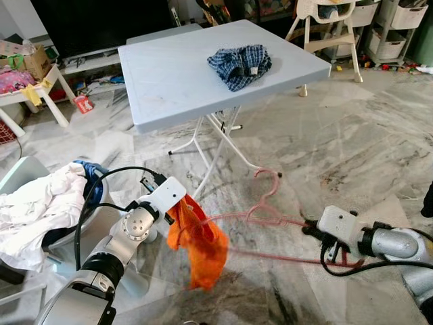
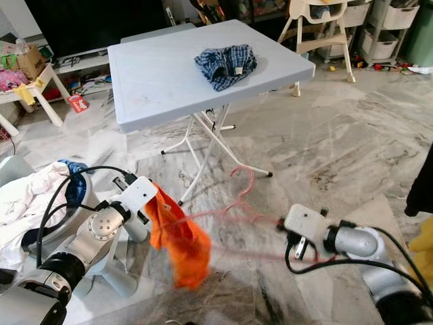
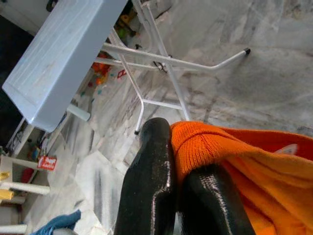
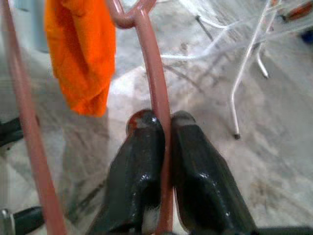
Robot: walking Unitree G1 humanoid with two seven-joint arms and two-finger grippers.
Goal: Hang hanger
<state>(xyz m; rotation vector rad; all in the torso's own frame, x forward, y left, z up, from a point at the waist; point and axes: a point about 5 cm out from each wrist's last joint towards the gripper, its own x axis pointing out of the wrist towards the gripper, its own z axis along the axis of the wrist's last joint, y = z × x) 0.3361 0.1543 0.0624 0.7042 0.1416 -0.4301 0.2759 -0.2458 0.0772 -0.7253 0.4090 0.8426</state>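
Note:
A pink plastic hanger [image 1: 270,218] hangs in the air above the marble floor, its hook pointing up toward the table. My right gripper [image 4: 165,128] is shut on the hanger's sloping bar [image 4: 155,93] at its right end. An orange knitted garment [image 1: 197,242] droops behind the hanger's left end. My left gripper [image 3: 178,152] is shut on the top edge of that orange garment [image 3: 244,161]. Both arms reach in from the lower corners of the eye views, the left gripper [image 1: 177,203] about level with the right gripper [image 1: 312,227].
A light blue folding table [image 1: 176,81] stands ahead with a blue checked garment [image 1: 238,65] on it; its white legs [image 1: 216,145] stand just beyond the hanger. At left a basket [image 1: 27,172] holds white and blue laundry [image 1: 40,203]. Shelves and a high chair [image 1: 325,27] line the back.

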